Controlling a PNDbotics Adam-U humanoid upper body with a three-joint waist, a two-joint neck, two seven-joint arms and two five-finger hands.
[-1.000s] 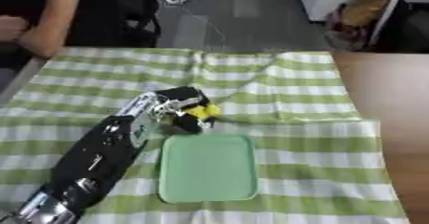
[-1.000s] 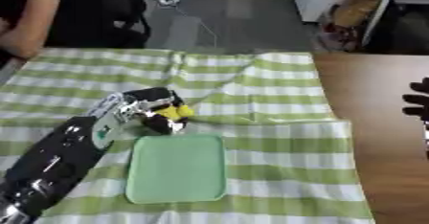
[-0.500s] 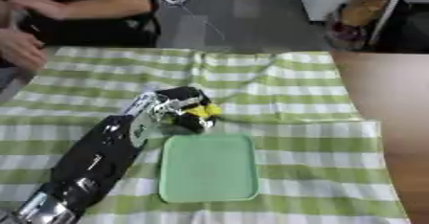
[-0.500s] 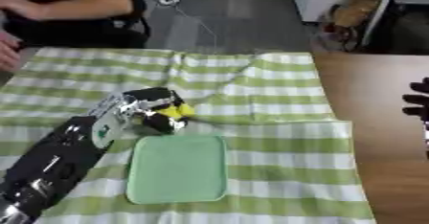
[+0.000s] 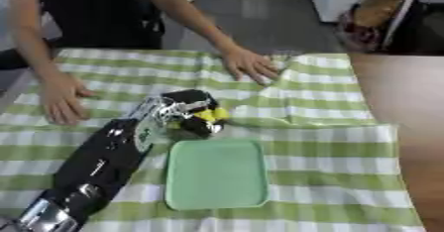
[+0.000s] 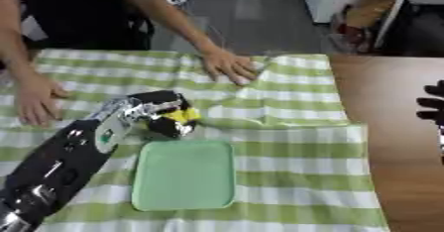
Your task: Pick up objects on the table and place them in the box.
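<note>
Left hand: the left hand is seen at the end of the black arm that comes in from the lower left; its fingers are curled round a small yellow and black object, which is held just above the cloth.
Right hand: the right hand is shown only at the right edge of the right eye view, over the bare wood of the desk, fingers spread and nothing held.
Task's thing: the yellow and black object is found just beyond the far left corner of the green tray, close to its rim but not over it; what kind of thing it is cannot be made out.
Key relation: the green tray lies nearer the robot than the held object and slightly to its right, its long axis running left to right. The left hand is much the nearer of the two.
Step judged: the object appears to be grasped and not yet placed; a short carry toward the robot over the tray's rim would be called for.
Cloth: the green and white checked cloth is pressed by a person's two bare hands at its far side, well apart from the object.
</note>
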